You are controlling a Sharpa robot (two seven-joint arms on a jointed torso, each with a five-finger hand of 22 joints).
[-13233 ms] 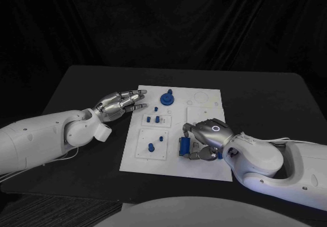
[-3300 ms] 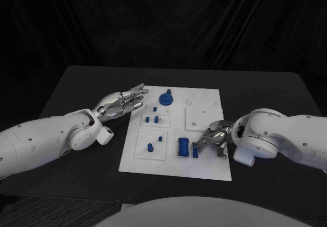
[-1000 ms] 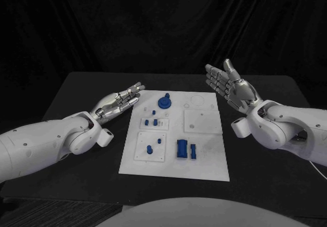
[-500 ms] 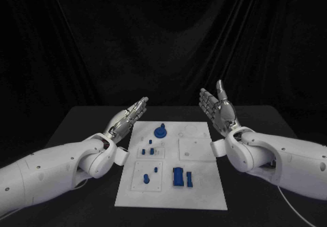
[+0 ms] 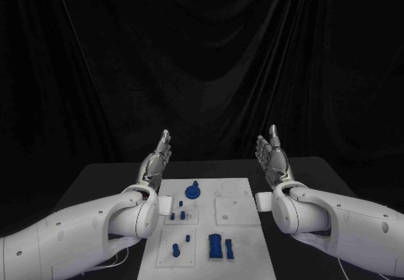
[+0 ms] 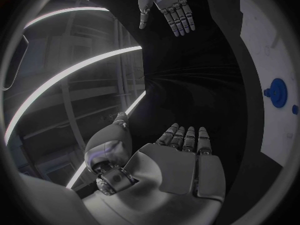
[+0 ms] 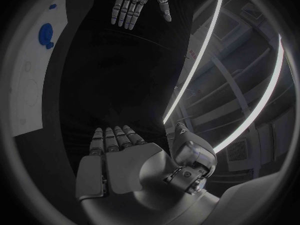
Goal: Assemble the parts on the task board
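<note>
Head view, left to right: left hand point(image 5: 157, 161) raised above the bench point(image 5: 101, 175), fingers extended and together, palm inward, grasping nothing. Task board point(image 5: 237, 233) lies flat on the bench between the arms; blue parts point(image 5: 219, 247) rest on it, a round part point(image 5: 191, 191) toward its far end. Right hand point(image 5: 274, 158) raised likewise, released, well apart from the board.
</note>
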